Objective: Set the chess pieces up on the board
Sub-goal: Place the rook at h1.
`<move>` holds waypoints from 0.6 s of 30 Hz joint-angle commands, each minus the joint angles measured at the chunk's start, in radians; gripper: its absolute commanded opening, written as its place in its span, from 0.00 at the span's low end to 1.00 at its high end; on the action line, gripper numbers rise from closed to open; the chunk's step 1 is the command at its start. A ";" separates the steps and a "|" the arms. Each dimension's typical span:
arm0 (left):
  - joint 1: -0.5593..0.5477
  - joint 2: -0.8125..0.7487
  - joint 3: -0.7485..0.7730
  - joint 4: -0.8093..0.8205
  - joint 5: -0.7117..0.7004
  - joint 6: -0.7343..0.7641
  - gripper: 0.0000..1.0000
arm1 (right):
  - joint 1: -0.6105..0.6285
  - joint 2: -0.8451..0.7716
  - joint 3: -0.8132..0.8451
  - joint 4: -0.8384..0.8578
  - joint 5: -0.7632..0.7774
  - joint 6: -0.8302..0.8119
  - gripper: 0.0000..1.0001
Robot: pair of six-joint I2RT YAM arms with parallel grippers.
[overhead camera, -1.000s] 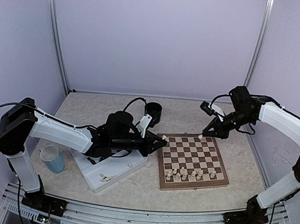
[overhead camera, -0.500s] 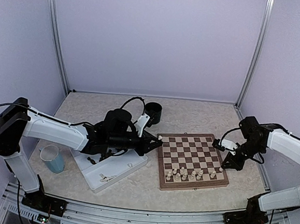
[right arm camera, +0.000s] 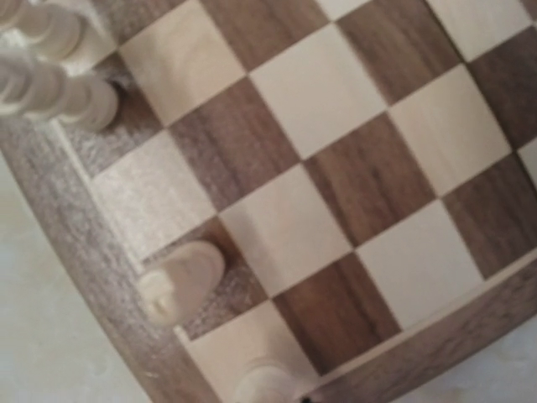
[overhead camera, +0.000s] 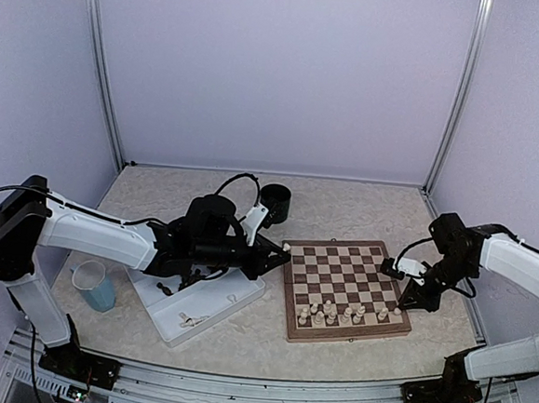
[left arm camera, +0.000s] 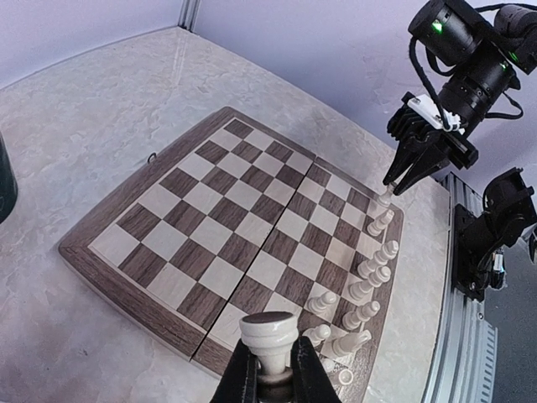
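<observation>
Lilac panels wall in a mottled beige desk (overhead camera: 344, 203), and the board (overhead camera: 344, 268) lies flat on it right of centre, its centre seam running left to right, parallel to the edge nearest the arms. The light chess pieces (overhead camera: 345, 313) stand upright, heads up, crowded into the ranks along that near edge. The other squares show bare wood.

The left end effector (overhead camera: 279, 254) reaches in level from the left and sits at the board's far-left corner. It is clenched on a cream piece (left arm camera: 268, 332). The piece's long axis lies across the fingers, its wide flat base pointing up.

The right end effector (overhead camera: 411, 301) comes down at the board's near-right corner. In the left wrist view its fingertips are pinched together on the head of a second cream piece (left arm camera: 384, 201), which stands upright at the end of the row.

Left of the board a white divided tray (overhead camera: 215, 305) lies at an angle. A few small pieces lie on their sides in it, some light (overhead camera: 188, 320) and some dark (overhead camera: 162, 288). A blue cup (overhead camera: 95, 286) stands just left of the tray and a black cup (overhead camera: 275, 202) behind it. What either cup contains cannot be told.
</observation>
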 commanded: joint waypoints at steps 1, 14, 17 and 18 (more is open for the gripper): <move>0.005 -0.034 0.001 -0.002 -0.011 0.004 0.06 | 0.002 -0.007 -0.015 -0.027 -0.030 -0.044 0.11; 0.005 -0.029 -0.002 -0.005 -0.011 -0.002 0.06 | 0.041 0.044 -0.040 0.014 -0.010 -0.037 0.15; 0.005 -0.023 0.001 -0.007 -0.008 -0.002 0.06 | 0.047 0.045 -0.038 0.019 -0.006 -0.032 0.22; 0.005 -0.024 0.002 -0.009 -0.008 -0.002 0.06 | 0.047 0.041 -0.038 0.020 -0.006 -0.031 0.26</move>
